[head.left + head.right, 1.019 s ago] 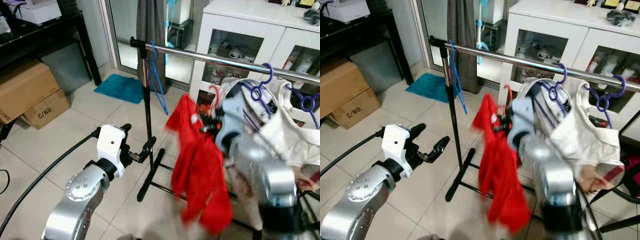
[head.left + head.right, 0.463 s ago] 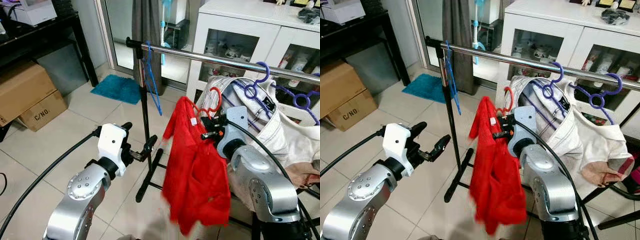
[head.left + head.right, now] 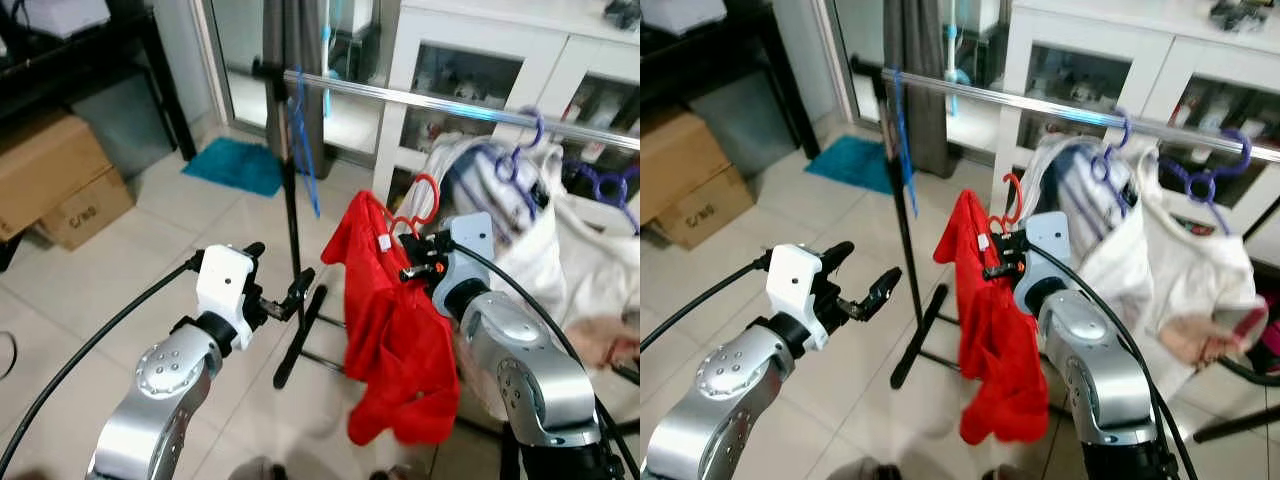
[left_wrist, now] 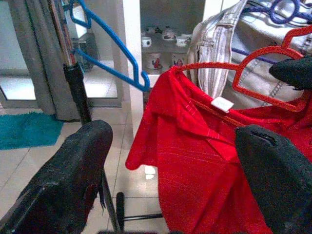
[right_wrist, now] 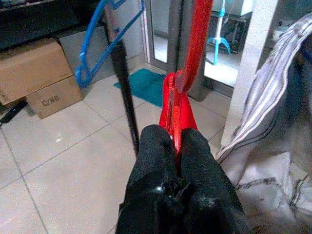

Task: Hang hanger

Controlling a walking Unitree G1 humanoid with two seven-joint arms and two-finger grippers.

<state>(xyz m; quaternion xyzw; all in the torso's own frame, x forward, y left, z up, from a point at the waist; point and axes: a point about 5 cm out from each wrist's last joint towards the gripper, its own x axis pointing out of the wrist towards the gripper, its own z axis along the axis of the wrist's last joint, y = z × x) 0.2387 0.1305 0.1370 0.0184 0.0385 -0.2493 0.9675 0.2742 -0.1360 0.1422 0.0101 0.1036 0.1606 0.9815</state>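
Note:
A red hanger (image 3: pixel 421 203) carrying a red shirt (image 3: pixel 398 330) is held up below the silver clothes rail (image 3: pixel 430 102). My right gripper (image 5: pixel 176 150) is shut on the hanger's neck (image 5: pixel 195 44), hook upward. The hook is beneath the rail and not touching it. My left gripper (image 3: pixel 282 286) stands open at mid height, left of the shirt (image 4: pixel 204 161), with nothing between its fingers (image 4: pixel 63 180). An empty blue hanger (image 3: pixel 301 135) hangs at the rail's left end, near the black upright post (image 3: pixel 292 230).
White and striped garments on purple hangers (image 3: pixel 515 160) crowd the rail's right part. A white cabinet (image 3: pixel 480 70) stands behind. Cardboard boxes (image 3: pixel 55 185) and a black table are at the left, a teal mat (image 3: pixel 235 165) on the tiled floor.
My right arm has steadied with the red hanger and shirt, now sharp and slightly lower left. The camera has tilted a little. My left gripper is unchanged.

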